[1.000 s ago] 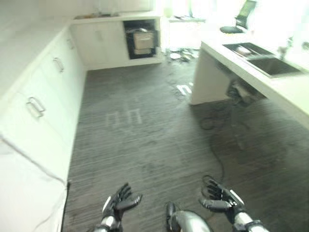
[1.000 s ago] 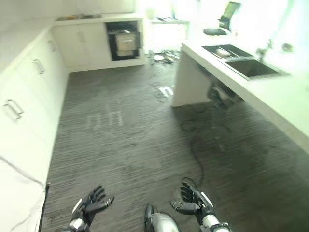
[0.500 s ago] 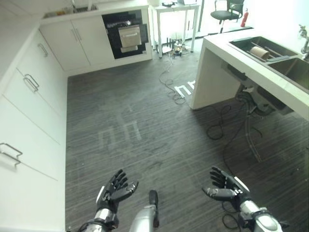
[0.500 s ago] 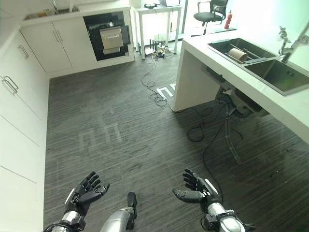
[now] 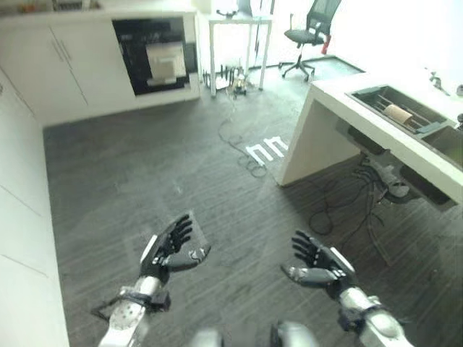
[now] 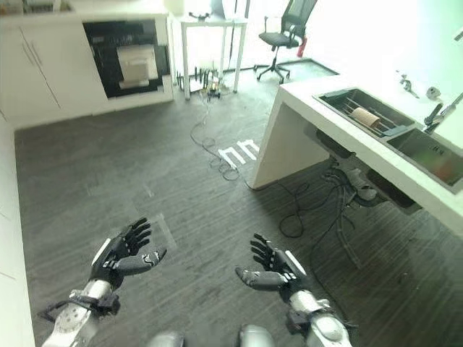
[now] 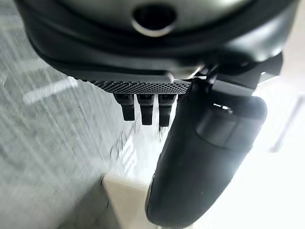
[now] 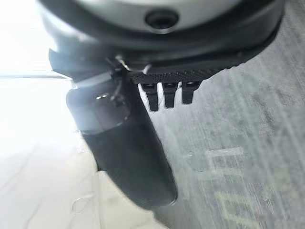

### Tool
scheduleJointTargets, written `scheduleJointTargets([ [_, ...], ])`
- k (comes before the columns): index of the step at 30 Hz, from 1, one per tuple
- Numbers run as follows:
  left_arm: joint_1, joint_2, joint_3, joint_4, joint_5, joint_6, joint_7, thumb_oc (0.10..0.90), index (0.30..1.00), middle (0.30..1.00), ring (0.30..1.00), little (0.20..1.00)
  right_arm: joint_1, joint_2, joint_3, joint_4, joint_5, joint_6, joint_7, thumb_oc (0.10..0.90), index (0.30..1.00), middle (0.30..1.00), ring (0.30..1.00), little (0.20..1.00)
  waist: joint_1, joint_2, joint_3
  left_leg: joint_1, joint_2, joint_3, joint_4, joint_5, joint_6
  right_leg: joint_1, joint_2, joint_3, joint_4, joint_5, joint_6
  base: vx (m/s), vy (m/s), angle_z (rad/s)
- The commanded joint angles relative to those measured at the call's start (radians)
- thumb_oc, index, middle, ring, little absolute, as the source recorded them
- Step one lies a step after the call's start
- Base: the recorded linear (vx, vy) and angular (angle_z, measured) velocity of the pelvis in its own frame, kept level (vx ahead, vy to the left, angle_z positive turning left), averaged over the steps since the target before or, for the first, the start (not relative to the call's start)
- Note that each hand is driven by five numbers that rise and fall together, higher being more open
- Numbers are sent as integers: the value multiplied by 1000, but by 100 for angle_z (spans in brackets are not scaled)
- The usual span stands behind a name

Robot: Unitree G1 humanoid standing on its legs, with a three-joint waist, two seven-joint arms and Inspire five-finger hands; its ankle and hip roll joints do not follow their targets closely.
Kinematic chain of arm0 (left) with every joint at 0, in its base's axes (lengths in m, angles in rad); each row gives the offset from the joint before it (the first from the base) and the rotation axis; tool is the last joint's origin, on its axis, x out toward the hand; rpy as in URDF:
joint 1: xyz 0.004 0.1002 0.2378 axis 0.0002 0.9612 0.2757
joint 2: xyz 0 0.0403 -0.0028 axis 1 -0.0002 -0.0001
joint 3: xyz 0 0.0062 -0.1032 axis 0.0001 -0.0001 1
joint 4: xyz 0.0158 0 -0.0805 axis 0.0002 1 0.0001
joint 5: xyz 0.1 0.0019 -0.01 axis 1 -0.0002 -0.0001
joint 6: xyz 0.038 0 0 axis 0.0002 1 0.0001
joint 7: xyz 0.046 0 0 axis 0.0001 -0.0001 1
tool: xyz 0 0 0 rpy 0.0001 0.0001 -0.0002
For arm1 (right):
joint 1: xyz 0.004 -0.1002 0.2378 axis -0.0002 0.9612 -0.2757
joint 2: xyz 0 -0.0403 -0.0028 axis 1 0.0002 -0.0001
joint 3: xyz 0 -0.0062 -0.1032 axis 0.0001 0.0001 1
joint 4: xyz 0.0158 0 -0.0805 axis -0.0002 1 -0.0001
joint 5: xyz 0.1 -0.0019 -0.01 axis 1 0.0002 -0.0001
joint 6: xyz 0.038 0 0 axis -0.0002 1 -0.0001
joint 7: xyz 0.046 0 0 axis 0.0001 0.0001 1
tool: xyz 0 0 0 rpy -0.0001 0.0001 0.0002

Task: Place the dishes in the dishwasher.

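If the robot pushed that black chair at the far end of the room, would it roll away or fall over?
The black office chair would probably roll rather than tip: it seems to stand on a spread, star-shaped base on the flat grey floor. A push high on its back might make it swivel or lean first. Both robot hands, left and right, are open and far from it.

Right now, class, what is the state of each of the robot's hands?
Left hand: open, fingers spread, holding nothing.
Right hand: open, fingers spread, holding nothing.
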Motion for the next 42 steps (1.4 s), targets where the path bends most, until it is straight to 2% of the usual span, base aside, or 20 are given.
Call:
scheduleJointTargets([
  [1,10,2,-10,-149,40,-89,18,800,900,900,900,900,-66,-68,-101,-81,71,-108,-1,800,900,900,900,900,-40,48,-58,160,-57,46,-215,62,-10,-12,6,-61,-85,233,11,564,-293,-37],
  [2,15,-1,-10,-167,48,-105,33,800,900,900,900,900,-76,-69,-94,-97,58,-121,-10,800,900,900,900,900,-36,45,-59,188,-48,62,-215,29,-9,-20,-21,-85,-85,233,13,594,-314,-9],
  [6,17,1,-19,-177,70,-137,62,800,900,900,900,900,-103,-85,-78,-105,59,-117,-48,800,900,900,900,900,-30,36,-83,227,-33,91,-215,31,-21,24,-9,-82,-85,206,12,461,-238,-16],
  [9,-2,5,-13,-229,69,-174,80,800,900,900,900,900,-126,-118,-90,-124,47,-117,-76,800,900,900,900,900,-39,52,-116,307,38,95,-215,200,-84,86,55,-58,-85,168,-34,481,-248,-7],
  [11,-19,-7,-13,-275,61,-198,87,800,900,900,900,900,-140,-143,-113,-139,55,-127,-81,800,900,900,900,900,-28,23,-122,302,45,110,-143,404,-126,151,77,-28,-85,109,-89,480,-352,-52],
  [13,-25,-17,-15,-278,57,-221,93,800,900,900,900,900,-144,-152,-124,-152,41,-140,-84,800,900,900,900,900,-35,9,-121,256,43,109,49,427,-140,174,91,-10,-85,93,-122,367,-292,-81],
  [14,-26,-26,-21,-270,70,-246,98,800,900,900,900,900,-138,-161,-133,-166,33,-154,-86,800,900,900,900,900,-38,4,-115,183,17,84,219,438,-140,196,112,18,-85,79,-146,308,-201,-94],
  [15,-25,-31,-25,-269,88,-259,113,800,900,900,900,900,-134,-163,-136,-170,31,-158,-84,800,900,900,900,900,-36,3,-109,143,17,68,297,430,-134,212,121,27,-85,72,-154,318,-200,-63],
  [16,-32,-30,-34,-269,167,-299,145,800,900,900,900,900,-125,-160,-147,-184,18,-166,-99,800,900,900,900,900,-28,-14,-98,18,6,62,385,422,-107,236,126,54,-85,64,-163,253,-106,-46],
  [18,-39,-23,-29,-282,206,-342,117,800,900,900,900,900,-116,-174,-168,-202,30,-182,-101,800,900,900,900,900,-18,-13,-86,-53,-20,57,267,384,-74,249,153,96,-85,55,-151,312,-14,-52],
  [21,-27,4,4,-353,157,-352,92,800,900,900,900,900,-108,-195,-206,-239,72,-180,-84,800,900,900,900,900,-2,12,-84,6,0,53,-179,377,-67,275,203,176,-85,7,-120,359,145,-126],
  [22,-31,8,11,-368,151,-356,113,800,900,900,900,900,-115,-199,-210,-252,86,-174,-69,800,900,900,900,900,15,42,-73,-69,-3,-34,-215,336,-67,297,248,219,-85,-6,-109,462,214,-128],
  [24,-33,-2,24,-408,157,-352,141,800,900,900,900,900,-131,-205,-210,-282,97,-152,-68,800,900,900,900,900,43,65,-75,-144,-37,-150,-215,325,-74,313,287,276,-85,-22,-110,357,163,-127],
  [26,-58,-8,31,-411,160,-400,118,800,900,900,900,900,-147,-210,-204,-303,96,-149,-81,800,900,900,900,900,53,69,-79,-161,-53,-181,-215,329,-82,336,293,309,-85,-44,-110,271,175,-172],
  [30,-145,13,15,-418,128,-372,107,800,900,900,900,900,-137,-202,-236,-323,120,-147,-87,800,900,900,900,900,0,72,-105,-85,-40,-127,-215,256,-52,352,224,292,-85,-18,-70,212,205,-162],
  [33,-180,23,-6,-432,101,-337,90,800,900,900,900,900,-112,-156,-248,-339,111,-155,-99,800,900,900,900,900,-24,79,-120,-52,-47,-95,-215,237,-15,399,199,262,-85,99,-43,252,217,-16],
  [35,-166,20,-9,-447,75,-294,61,800,900,900,900,900,-120,-121,-225,-343,97,-150,-100,800,900,900,900,900,-32,115,-108,12,-24,-69,-215,201,9,312,196,167,136,216,-26,187,250,-1],
  [38,-178,38,20,-479,96,-248,71,800,900,900,900,900,-143,-107,-220,-329,120,-133,-75,800,900,900,900,900,-23,114,-98,52,-10,-10,-215,169,2,269,139,44,47,205,-33,179,100,-53],
  [40,-191,53,26,-489,75,-237,34,800,900,900,900,900,-144,-112,-233,-333,154,-135,-62,800,900,900,900,900,-33,92,-86,80,-25,8,-215,143,-7,255,113,17,-85,185,-27,190,-75,-36],
  [42,-196,51,24,-495,56,-230,19,800,900,900,900,900,-147,-112,-233,-333,162,-136,-58,800,900,900,900,900,-37,84,-83,90,-32,13,-215,130,-8,225,92,22,-85,181,-24,196,-142,-14],
])
